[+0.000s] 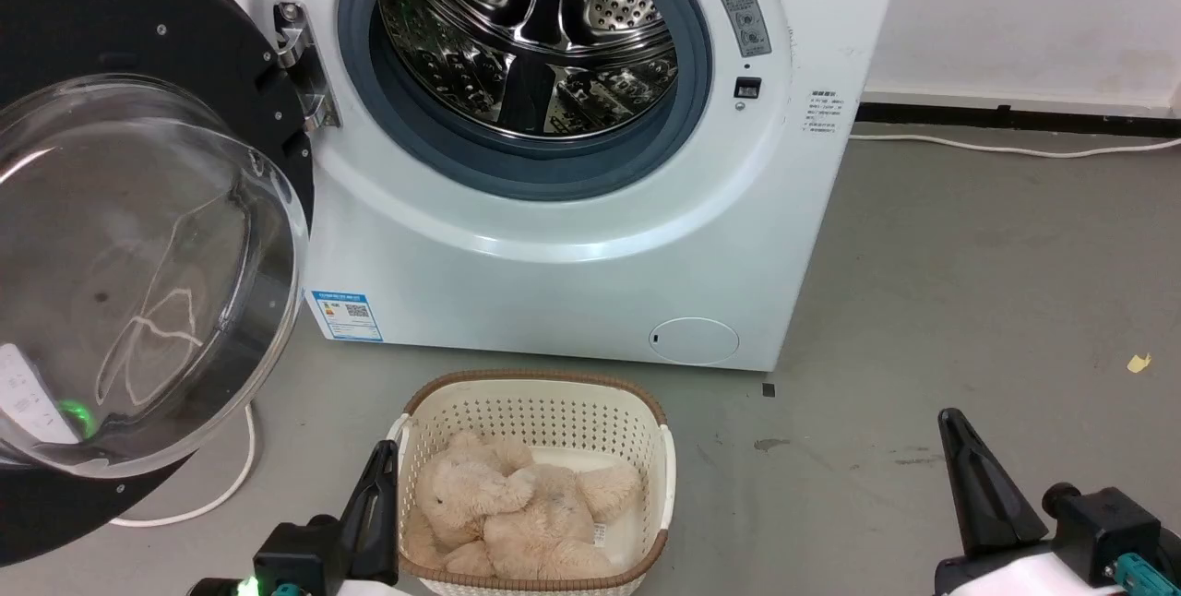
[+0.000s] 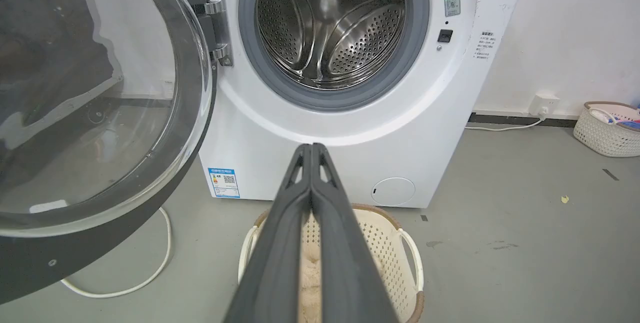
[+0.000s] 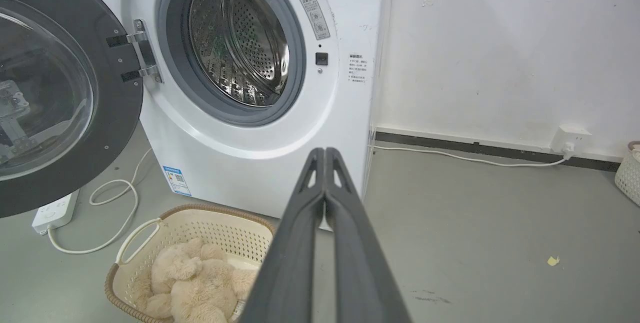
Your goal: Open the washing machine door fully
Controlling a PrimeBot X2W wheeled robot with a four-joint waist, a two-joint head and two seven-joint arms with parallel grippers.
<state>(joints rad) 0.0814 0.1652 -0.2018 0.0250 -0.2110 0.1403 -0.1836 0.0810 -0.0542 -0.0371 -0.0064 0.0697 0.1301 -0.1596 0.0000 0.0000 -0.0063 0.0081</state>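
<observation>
Washing machine door [image 1: 138,282] hangs wide open. Left gripper [image 2: 311,149], right gripper [image 3: 325,152]: fingers together, empty. Risks: a further push may overstrain the hinge [image 1: 300,70]; a low arm could clip the basket [image 1: 535,382]

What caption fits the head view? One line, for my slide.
Washing machine door wide open, drum exposed; left gripper and right gripper shut, flanking the basket.

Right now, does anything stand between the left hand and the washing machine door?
Nothing visible does. The left hand has open floor toward the washing machine door; the laundry basket sits to its right.
</observation>
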